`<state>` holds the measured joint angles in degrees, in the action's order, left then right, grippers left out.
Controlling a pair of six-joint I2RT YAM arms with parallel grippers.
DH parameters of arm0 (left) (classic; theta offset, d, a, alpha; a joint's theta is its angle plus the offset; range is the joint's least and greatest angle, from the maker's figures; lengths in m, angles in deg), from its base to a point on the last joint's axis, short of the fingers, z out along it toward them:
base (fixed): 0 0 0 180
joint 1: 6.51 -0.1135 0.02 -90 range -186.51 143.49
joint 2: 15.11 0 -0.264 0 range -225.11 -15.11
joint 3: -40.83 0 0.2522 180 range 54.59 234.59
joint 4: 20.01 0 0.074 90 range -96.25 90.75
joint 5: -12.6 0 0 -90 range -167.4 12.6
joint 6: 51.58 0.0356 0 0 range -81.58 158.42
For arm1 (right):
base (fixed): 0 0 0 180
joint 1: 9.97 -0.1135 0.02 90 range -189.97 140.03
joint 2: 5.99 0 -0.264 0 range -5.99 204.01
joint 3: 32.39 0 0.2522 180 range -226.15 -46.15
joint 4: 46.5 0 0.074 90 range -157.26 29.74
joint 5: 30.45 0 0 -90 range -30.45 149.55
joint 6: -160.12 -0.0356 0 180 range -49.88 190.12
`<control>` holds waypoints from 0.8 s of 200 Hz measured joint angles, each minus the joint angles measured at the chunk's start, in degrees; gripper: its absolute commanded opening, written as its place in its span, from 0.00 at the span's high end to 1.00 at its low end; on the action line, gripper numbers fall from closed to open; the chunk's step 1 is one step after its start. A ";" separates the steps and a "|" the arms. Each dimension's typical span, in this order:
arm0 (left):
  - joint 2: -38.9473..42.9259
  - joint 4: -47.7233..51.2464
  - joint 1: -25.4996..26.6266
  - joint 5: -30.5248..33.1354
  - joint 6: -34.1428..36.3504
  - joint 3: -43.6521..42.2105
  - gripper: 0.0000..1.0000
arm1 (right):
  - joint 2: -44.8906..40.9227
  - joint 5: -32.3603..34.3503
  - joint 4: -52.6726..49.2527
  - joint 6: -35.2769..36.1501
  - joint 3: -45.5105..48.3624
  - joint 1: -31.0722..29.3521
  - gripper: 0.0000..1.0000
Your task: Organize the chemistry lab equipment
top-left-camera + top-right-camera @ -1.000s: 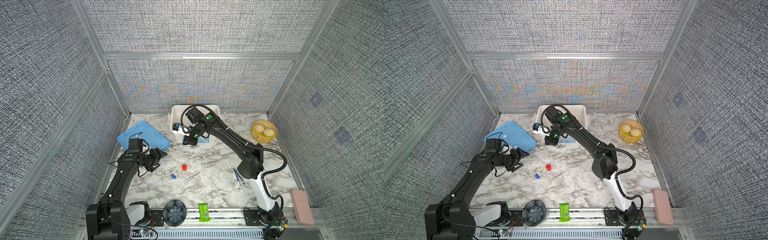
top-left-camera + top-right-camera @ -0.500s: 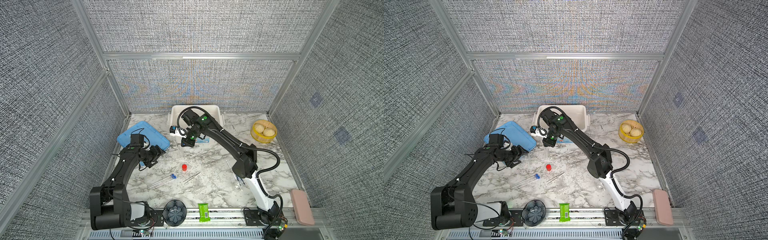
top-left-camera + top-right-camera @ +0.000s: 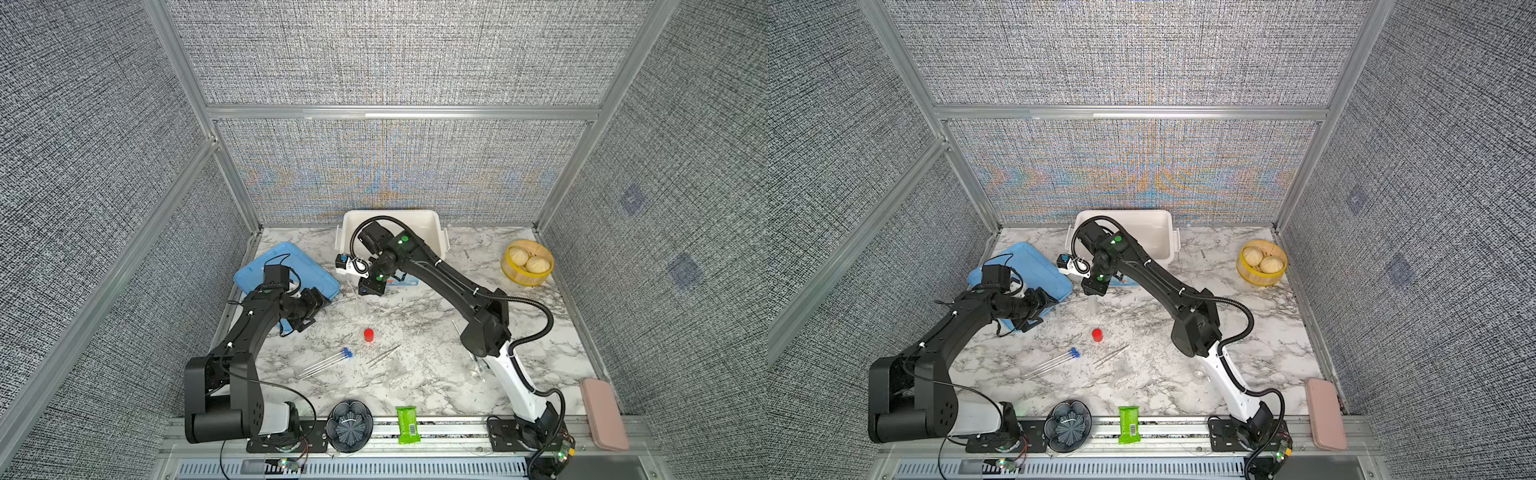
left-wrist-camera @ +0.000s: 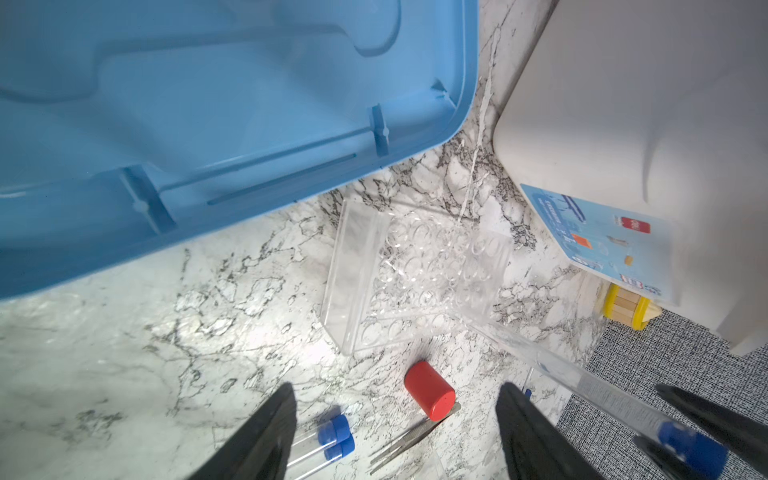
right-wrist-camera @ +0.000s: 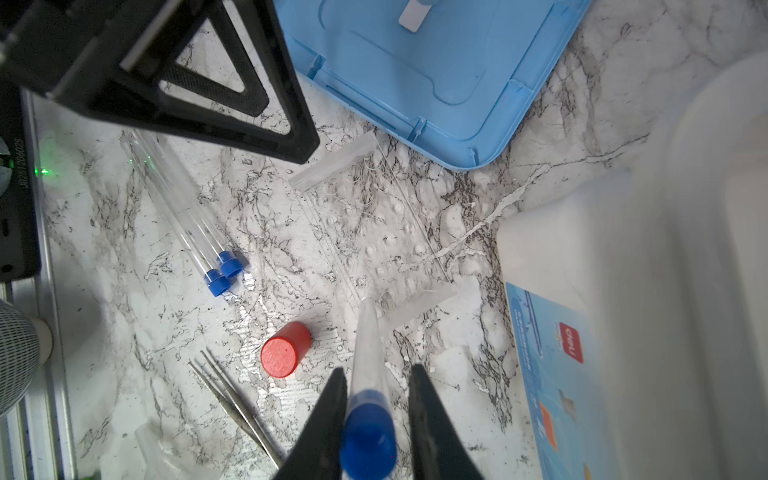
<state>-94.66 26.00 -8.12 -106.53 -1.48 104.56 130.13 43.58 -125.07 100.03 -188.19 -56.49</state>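
Leaning with its lower end at the clear rack [image 5: 374,224], one blue-capped tube [image 5: 368,353] sits between the right gripper [image 5: 377,370] jaws, which are parted, with a gap on one side. Left gripper [image 4: 395,386]: spread wide, empty. Two more tubes [image 5: 187,208], the red-capped vial [image 5: 286,349] and the silver tweezers [image 5: 237,403] lie on the surface [image 5: 124,324].

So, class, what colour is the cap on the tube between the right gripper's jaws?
Blue. The cap shows best in the right wrist view.
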 measured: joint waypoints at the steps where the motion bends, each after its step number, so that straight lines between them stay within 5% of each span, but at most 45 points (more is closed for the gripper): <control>1: 0.00 0.00 0.00 0.00 0.00 0.00 0.23 | -0.02 0.00 0.07 0.00 0.02 0.00 0.74; 68: 1.81 1.16 0.00 0.02 0.28 0.04 0.23 | -2.16 -0.94 3.93 -1.03 3.41 -0.42 0.69; 100: 3.93 3.17 0.00 0.35 0.48 0.24 0.23 | -5.16 -1.46 5.60 -1.66 6.67 -0.35 0.53; 160: 10.25 10.69 0.00 5.60 2.56 1.99 0.23 | -17.42 -6.05 12.81 -3.19 18.73 0.07 0.45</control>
<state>-84.41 36.69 -8.12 -100.93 1.07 106.55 112.71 37.53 -112.27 96.84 -169.46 -56.42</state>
